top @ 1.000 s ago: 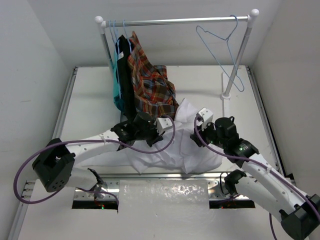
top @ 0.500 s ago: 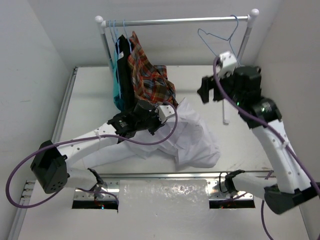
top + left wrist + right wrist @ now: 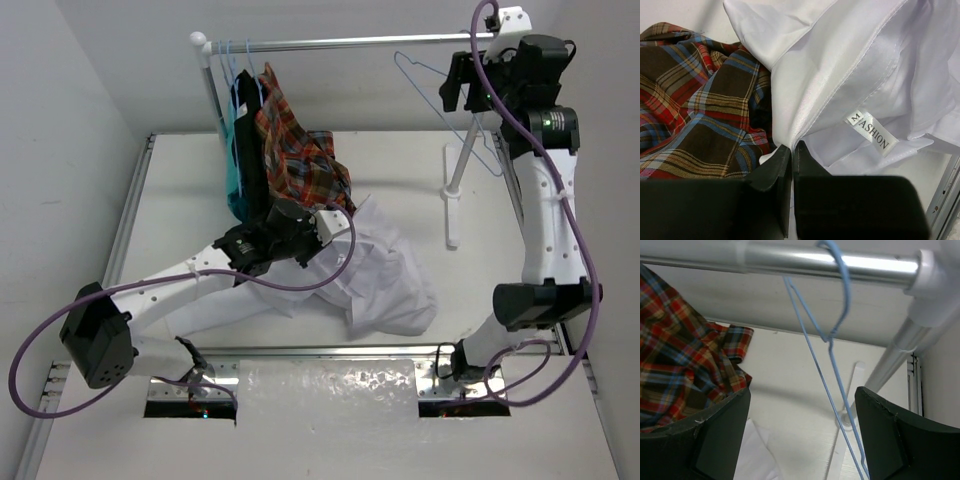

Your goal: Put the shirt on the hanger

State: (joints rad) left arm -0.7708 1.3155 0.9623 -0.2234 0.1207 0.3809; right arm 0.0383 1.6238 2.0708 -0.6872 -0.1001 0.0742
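The white shirt (image 3: 385, 285) lies crumpled on the table in the top view. My left gripper (image 3: 330, 228) is at its upper left edge. In the left wrist view that gripper (image 3: 791, 148) is shut on a fold of the shirt (image 3: 840, 65) near the collar label. The bare light-blue hanger (image 3: 400, 62) hangs by its hook from the right end of the rail. My right gripper (image 3: 462, 85) is raised beside it, just under the rail. In the right wrist view this gripper (image 3: 802, 395) is open, and the hanger's wires (image 3: 832, 370) run down between its fingers without touching them.
The metal rail (image 3: 350, 42) spans the back, with its right post (image 3: 470, 150) and foot (image 3: 452, 215) close to my right arm. A red plaid shirt (image 3: 300, 160) and dark and teal garments (image 3: 240, 150) hang at the rail's left end, beside my left gripper.
My right arm has let go of the shirt, opened, and risen from the table to the hanger at the rail. The shirt's right side has dropped. My left gripper stays shut on the shirt.
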